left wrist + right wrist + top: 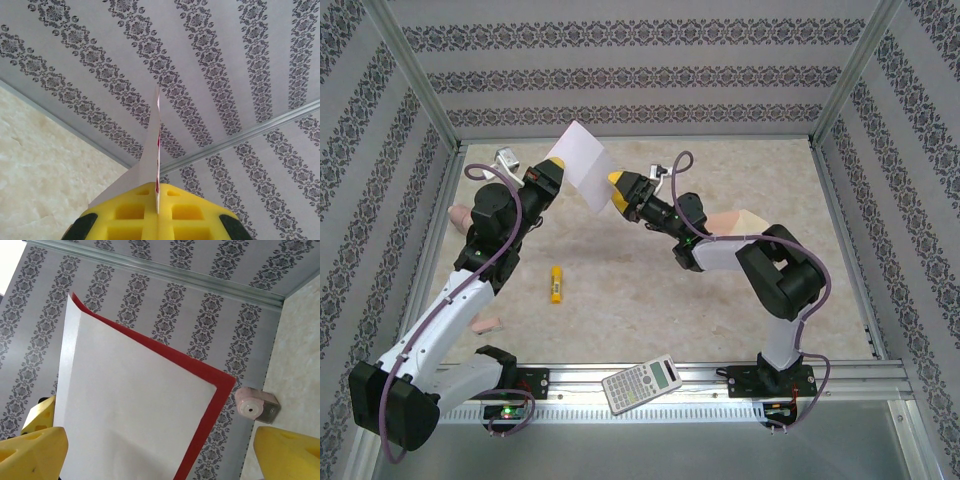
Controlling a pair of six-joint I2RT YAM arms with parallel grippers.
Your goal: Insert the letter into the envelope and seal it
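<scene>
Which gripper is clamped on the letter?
The left gripper: shut on the letter, holding it aloft; the right gripper stands open beside it.

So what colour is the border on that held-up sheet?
Red, around the white letter; clearest in the right wrist view.

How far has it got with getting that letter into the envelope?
Done: the letter is off the table, looks folded over, and is pinched in the shut left gripper. In hand: the open right gripper is beside the letter, not gripping it. Left: the envelope lies on the table by the right arm; inserting and sealing remain.
</scene>
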